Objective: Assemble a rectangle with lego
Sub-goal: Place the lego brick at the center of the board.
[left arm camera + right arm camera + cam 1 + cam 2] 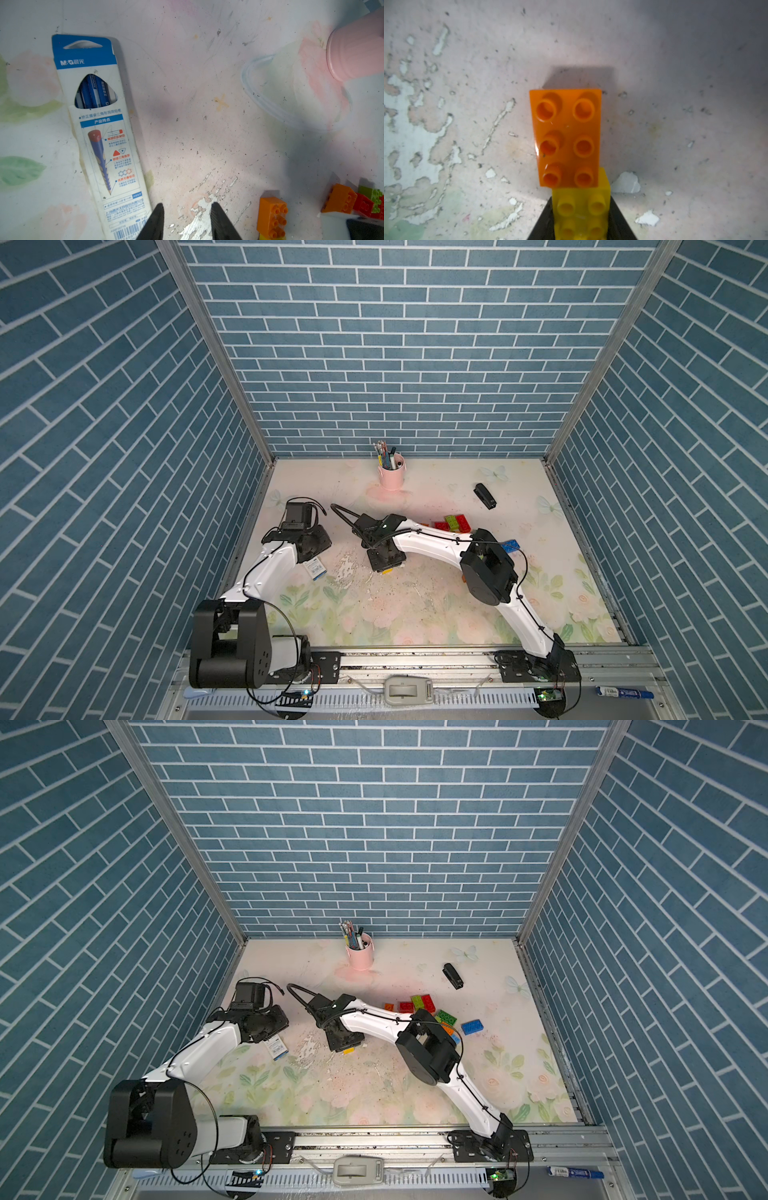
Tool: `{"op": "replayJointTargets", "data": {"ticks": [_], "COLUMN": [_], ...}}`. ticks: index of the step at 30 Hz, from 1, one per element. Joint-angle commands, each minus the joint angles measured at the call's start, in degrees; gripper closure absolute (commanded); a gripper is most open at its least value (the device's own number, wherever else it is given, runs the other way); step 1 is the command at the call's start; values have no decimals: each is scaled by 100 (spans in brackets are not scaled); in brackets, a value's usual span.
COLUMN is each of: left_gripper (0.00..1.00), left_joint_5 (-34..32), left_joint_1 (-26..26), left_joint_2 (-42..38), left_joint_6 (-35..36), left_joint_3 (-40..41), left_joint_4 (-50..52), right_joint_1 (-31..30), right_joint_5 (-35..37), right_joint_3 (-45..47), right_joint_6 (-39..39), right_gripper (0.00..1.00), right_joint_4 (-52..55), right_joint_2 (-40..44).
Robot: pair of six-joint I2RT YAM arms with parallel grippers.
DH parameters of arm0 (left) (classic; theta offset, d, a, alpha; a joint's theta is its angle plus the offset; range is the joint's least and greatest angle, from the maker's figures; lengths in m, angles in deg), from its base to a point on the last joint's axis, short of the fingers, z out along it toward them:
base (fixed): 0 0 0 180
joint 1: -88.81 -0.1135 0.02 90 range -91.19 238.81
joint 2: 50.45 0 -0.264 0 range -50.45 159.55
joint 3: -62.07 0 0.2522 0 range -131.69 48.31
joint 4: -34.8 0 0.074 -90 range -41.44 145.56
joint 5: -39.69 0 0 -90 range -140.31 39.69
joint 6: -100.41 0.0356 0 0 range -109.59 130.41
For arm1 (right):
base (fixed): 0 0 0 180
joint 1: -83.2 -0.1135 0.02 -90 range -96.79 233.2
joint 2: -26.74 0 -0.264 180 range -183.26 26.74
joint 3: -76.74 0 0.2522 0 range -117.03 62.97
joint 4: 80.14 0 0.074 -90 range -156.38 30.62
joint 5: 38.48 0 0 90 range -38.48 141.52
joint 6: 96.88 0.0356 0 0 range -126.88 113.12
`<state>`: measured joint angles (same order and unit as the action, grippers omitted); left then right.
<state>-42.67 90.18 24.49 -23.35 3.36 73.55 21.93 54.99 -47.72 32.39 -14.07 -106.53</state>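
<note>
The table (415,605), a worn flowered mat with peeling patches, is closed in by metal rails and tiled walls on the left, far and right sides; its near half gives wide room. The right gripper (580,199) stands at mid-table and clamps a glossy yellow brick (580,207). An orange brick (566,137) with round studs sits partly on it and overhangs. The other lego (424,1004) lies in a loose heap further right. The left gripper (187,204) hangs narrow and empty, just beside a flat cardboard pencil pack (99,133) near the left rail.
</note>
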Motion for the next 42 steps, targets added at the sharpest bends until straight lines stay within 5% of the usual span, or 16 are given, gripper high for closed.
{"op": "replayJointTargets", "data": {"ticks": [1,42], "left_gripper": [60,61], "left_joint_5": [10,36], "left_joint_1": [-38,-31], "left_joint_2": [-31,-67], "left_joint_6": [-1,-46], "left_joint_3": [93,175], "left_joint_4": [41,-45], "right_joint_1": [25,-2], "right_joint_5": [72,60], "right_joint_3": [-119,-416], "right_joint_6": [301,319], "right_gripper": [86,84], "right_joint_4": [157,86], "right_joint_2": [-204,-270]}}
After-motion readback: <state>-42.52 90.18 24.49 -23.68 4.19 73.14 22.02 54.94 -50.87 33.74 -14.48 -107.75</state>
